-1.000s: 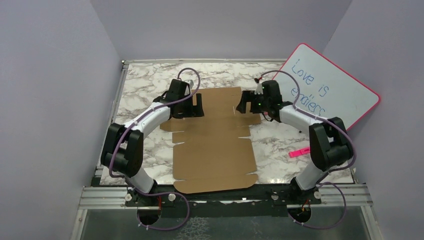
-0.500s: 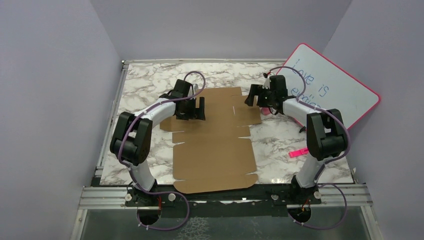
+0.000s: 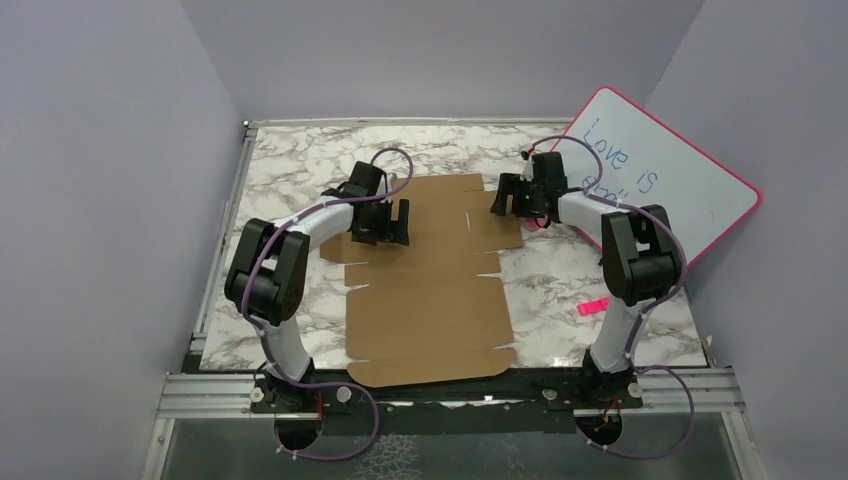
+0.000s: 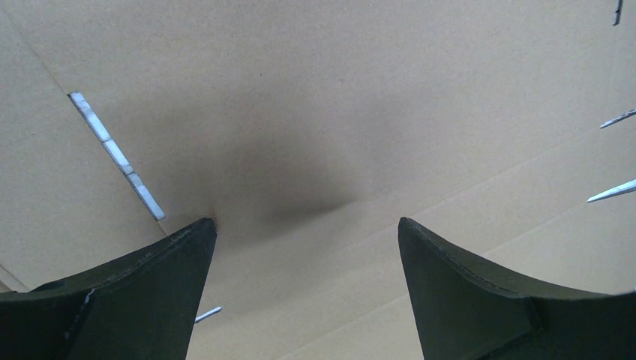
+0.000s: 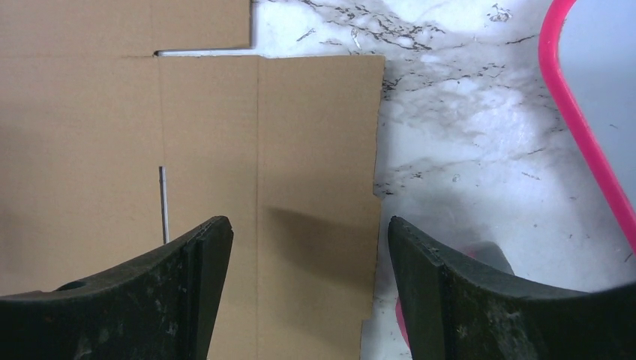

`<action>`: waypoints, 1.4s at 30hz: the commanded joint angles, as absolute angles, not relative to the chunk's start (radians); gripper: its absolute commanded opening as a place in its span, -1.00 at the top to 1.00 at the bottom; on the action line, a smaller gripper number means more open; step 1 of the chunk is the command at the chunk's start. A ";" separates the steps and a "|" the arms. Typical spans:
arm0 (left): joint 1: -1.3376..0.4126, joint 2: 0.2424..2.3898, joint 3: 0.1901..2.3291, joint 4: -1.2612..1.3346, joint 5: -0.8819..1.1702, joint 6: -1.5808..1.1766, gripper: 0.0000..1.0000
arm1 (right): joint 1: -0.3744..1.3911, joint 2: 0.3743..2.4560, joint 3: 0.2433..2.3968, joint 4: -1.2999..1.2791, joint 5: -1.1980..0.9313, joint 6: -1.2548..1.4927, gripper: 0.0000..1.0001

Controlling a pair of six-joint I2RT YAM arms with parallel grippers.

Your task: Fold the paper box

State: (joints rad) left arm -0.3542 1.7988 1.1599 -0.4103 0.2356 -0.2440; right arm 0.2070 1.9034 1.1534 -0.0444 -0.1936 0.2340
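Both arms have shifted since 1 s ago: L gripper (image 3: pixel 386 222) lowered over the box (image 3: pixel 430 290), R gripper (image 3: pixel 508 197) backed toward its outer edge. Both gape wide, nothing held. Unfolded sheet lies flat right under both, stretching back toward the bases. Next, IMO: drop low, hook side flaps at creases, lift evenly.

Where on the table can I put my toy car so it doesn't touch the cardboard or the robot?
The table is bare along its far edge, beyond the paper box and the left pincer. Another bare patch lies between the box's right side and the pink marker. It is crowded around the right pincer and the whiteboard.
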 commanded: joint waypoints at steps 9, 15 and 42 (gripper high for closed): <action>-0.348 1.852 1.167 -0.425 0.264 -0.235 -0.84 | 0.198 1.864 1.158 -0.103 -0.289 0.206 -0.28; -0.348 1.867 1.170 -0.424 0.284 -0.239 -0.84 | 0.219 1.812 1.168 -0.138 -0.282 0.193 0.10; -0.348 1.872 1.178 -0.430 0.256 -0.233 -0.82 | 0.644 1.910 1.441 -0.456 0.572 0.067 0.77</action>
